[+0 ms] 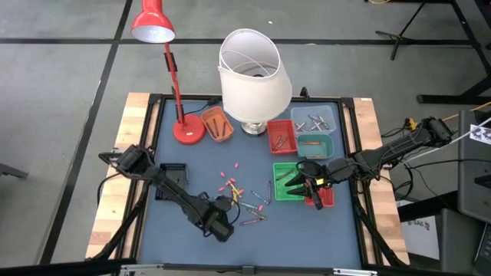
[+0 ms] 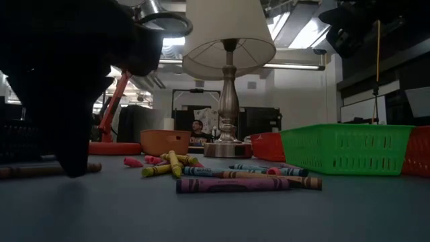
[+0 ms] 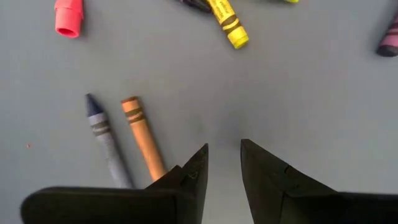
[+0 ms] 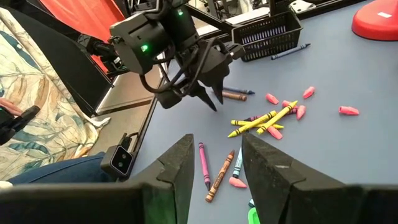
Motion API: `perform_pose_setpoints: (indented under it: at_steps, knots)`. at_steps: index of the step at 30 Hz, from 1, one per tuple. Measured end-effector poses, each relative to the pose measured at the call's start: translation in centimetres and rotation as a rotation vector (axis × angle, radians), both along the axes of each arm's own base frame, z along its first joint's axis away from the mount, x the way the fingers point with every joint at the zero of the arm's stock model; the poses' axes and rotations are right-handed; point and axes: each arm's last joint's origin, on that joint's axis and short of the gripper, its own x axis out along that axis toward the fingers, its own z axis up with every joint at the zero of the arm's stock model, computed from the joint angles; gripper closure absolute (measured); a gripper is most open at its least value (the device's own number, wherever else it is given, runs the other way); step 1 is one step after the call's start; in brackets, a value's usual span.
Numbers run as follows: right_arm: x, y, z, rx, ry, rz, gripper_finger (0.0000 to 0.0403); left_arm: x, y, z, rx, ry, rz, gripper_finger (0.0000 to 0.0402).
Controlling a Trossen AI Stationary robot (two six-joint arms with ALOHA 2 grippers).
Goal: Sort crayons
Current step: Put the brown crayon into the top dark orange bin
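Blue-grey tabletop point(image 1: 192, 165) framed in pale wood carries two lamps at the back, a red desk lamp point(image 1: 157, 46) and a white-shaded lamp point(image 1: 253, 73), with small coloured trays beside them.

Reaching in from its own side, the left arm stretches low and forward, its wrist bent so the left hand point(image 3: 224, 165) points down at the surface with its fingers a little apart and nothing between them. Just beside one fingertip lie an orange crayon point(image 3: 143, 137) and a grey-blue crayon point(image 3: 106, 140), side by side; a yellow crayon point(image 3: 229, 23) and a pink stub point(image 3: 67, 15) lie farther ahead of the hand.

The loose crayons point(image 1: 242, 195) are scattered on the tabletop between the two hands, a purple one point(image 2: 232, 184) nearest the low camera.

From the opposite side the right arm extends across, and the right hand point(image 1: 303, 182) hangs above the green tray point(image 1: 285, 182), tilted toward the scatter, fingers parted and empty. A red tray point(image 1: 326, 198) sits just behind that hand.
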Motion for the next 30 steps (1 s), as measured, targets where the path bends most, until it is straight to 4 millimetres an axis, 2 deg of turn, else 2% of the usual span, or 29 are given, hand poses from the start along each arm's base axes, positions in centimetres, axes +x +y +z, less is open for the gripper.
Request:
perform_pose_setpoints:
  at_steps: [13, 23, 30]
  knots:
    - [0.1, 0.0, -0.3, -0.011, 0.020, -0.006, 0.0272, -1.6, 2.1, 2.4, 0.018, 0.148, 0.030, 0.0335]
    - [1.1, 0.4, -1.8, -0.037, 0.086, -0.006, 0.0272, -2.1, 2.4, 2.4, 0.078, 0.187, 0.029, 0.0335]
    - [1.7, 0.7, -2.9, -0.055, 0.129, -0.006, 0.0271, -3.1, 3.0, 0.3, 0.077, 0.214, 0.074, 0.0335]
